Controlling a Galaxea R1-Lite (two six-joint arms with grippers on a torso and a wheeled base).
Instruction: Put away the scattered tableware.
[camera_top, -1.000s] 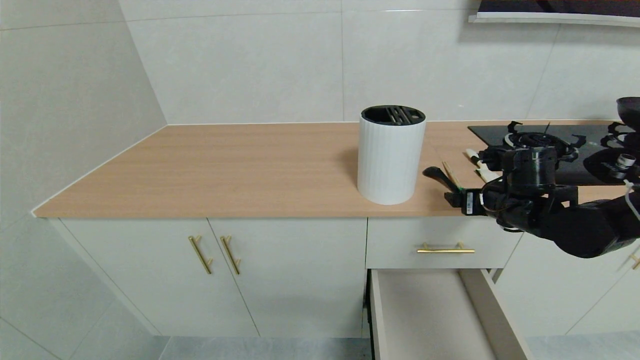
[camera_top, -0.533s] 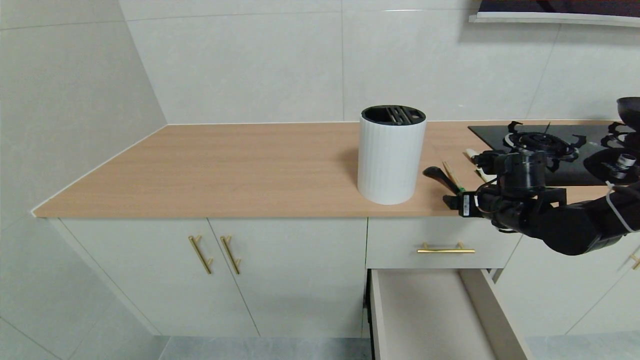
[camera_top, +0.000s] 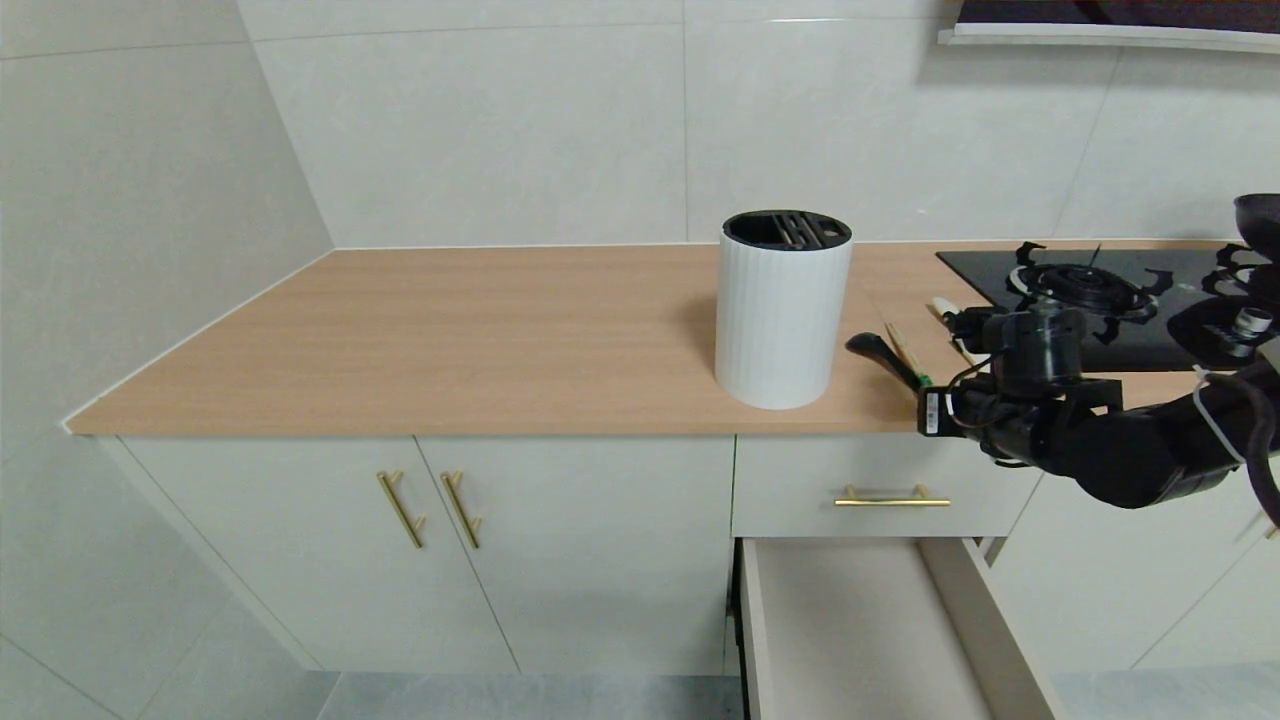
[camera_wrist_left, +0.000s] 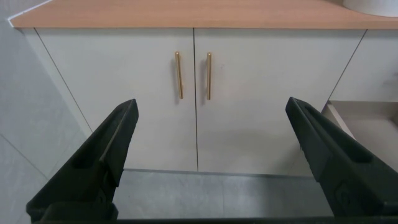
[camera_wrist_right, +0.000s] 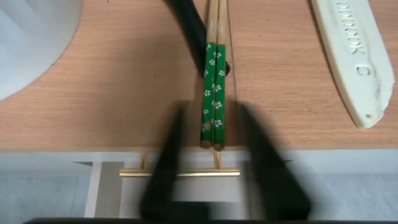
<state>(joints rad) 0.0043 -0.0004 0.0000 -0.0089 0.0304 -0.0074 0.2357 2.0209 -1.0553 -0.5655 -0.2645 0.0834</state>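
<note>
Wooden countertop (camera_top: 450, 340) runs across mid-frame in the head view. The green-tipped chopsticks (camera_wrist_right: 212, 93) lie at its front edge, right of center, just beside a black spoon handle (camera_wrist_right: 189, 31) and right of the white utensil holder (camera_top: 782, 310). The right gripper (camera_wrist_right: 212, 115) is closing, straddling the green ends. The left gripper (camera_wrist_left: 211, 104) gapes wide, facing the cabinet doors (camera_wrist_left: 193, 93).

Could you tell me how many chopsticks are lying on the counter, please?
2. One chopstick and the other chopstick lie side by side, green ends at the counter's front edge, next to the black utensil. None seems hidden.
</note>
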